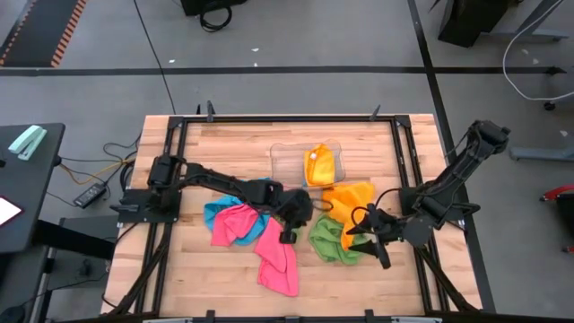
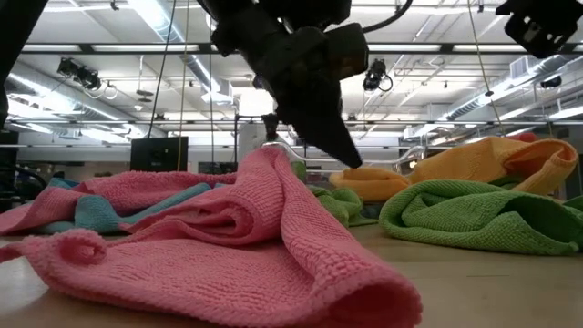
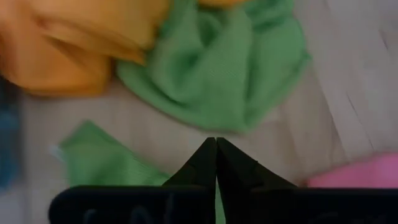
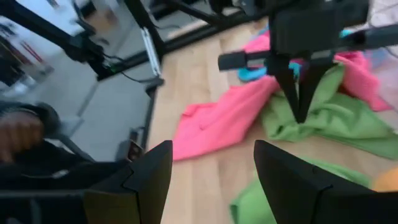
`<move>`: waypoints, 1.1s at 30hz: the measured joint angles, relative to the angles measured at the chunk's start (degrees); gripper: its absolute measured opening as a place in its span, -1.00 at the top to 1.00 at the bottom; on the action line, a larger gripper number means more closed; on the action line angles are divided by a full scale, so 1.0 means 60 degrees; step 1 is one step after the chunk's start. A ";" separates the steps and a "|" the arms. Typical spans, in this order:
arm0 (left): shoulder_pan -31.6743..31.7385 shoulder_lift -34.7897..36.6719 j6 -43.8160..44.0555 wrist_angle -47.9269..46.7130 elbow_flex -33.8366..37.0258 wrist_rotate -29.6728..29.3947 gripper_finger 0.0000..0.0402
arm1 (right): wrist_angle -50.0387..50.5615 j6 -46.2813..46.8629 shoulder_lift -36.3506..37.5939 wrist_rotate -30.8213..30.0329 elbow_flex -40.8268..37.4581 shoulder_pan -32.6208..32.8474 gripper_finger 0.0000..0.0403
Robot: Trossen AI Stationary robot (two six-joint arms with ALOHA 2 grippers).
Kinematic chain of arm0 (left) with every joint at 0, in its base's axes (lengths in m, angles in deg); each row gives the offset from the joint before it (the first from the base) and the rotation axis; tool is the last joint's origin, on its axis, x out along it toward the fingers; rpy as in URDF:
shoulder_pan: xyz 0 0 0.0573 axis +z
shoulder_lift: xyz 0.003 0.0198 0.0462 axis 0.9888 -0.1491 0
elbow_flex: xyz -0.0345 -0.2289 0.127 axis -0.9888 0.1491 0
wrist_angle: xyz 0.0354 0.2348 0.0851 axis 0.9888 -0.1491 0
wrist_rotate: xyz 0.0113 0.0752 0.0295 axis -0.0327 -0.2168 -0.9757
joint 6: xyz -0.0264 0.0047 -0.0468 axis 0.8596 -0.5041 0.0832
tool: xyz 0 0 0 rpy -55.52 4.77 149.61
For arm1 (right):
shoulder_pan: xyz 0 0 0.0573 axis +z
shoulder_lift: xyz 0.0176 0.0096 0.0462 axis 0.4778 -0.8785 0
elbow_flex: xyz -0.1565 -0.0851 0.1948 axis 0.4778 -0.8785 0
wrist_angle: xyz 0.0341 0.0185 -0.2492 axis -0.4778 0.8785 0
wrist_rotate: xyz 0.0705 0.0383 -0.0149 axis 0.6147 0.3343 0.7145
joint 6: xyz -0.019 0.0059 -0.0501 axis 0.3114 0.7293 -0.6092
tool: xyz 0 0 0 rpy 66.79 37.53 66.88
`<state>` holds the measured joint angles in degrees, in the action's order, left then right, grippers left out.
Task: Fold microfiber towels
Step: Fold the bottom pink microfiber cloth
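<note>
Judging from the layout, the step in hand is picking one towel out of the heap to spread it flat. The left pincer (image 1: 289, 235) hangs at the worktop's centre with its fingers pressed together; no cloth shows between the tips in its wrist view, so I cannot tell that it holds anything. It sits between the pink towel (image 1: 273, 251) at its 7 o'clock and the green towel (image 1: 334, 239) at its 3 o'clock. To do this well, it should take a single corner or hem, not a bunched fold, and lift only enough to free that towel from its neighbours.

The right pincer (image 1: 369, 230) waits just beyond the green towel at 3 o'clock, fingers partly open and empty. It is close to the left arm's tip, so the two should pull in opposite directions rather than cross.

A blue towel (image 1: 218, 211) lies partly under the pink one at 9 o'clock. An orange towel (image 1: 350, 197) touches the green one at 1 o'clock. Another orange cloth sits in the tray (image 1: 285, 161) at 12 o'clock.

Open wood lies toward 6 o'clock and along the far strip at 11 o'clock; the near edge is close to the pink towel's lower end, so spreading should go toward 11 o'clock, where the worktop (image 1: 224, 144) is bare.
</note>
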<state>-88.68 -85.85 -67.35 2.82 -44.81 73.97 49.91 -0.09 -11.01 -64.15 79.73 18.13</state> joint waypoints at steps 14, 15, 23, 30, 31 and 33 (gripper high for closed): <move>-0.1600 0.3015 0.0937 0.1875 0.2894 -0.2073 0.92 | -0.1938 0.0167 -0.0430 -0.2702 -0.0694 0.0163 -0.16; -0.1638 0.3352 0.0914 0.2182 0.3202 -0.2131 0.94 | -0.2090 0.0164 -0.0581 -0.2701 -0.0694 0.0026 -0.16; -0.1717 0.5984 0.1132 0.3533 0.5513 -0.3044 0.91 | -0.2551 0.0027 -0.1946 -0.2428 -0.0425 -0.1015 -0.16; -0.1670 0.7807 0.0869 0.3728 0.6680 -0.4576 0.97 | -0.2587 -0.0502 -0.3163 -0.2113 0.0680 -0.1596 -0.16; -0.1663 0.8062 0.0836 0.3684 0.6813 -0.4665 0.97 | -0.2613 -0.0564 -0.3391 -0.2072 0.0868 -0.1655 -0.16; -0.1595 0.8428 0.0812 0.3659 0.6941 -0.4769 0.95 | -0.2561 -0.0727 -0.3843 -0.2064 0.1200 -0.1765 -0.16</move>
<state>-98.25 -35.28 -62.48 24.77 -3.16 45.36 34.54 -4.46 -34.07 -76.53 86.93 7.54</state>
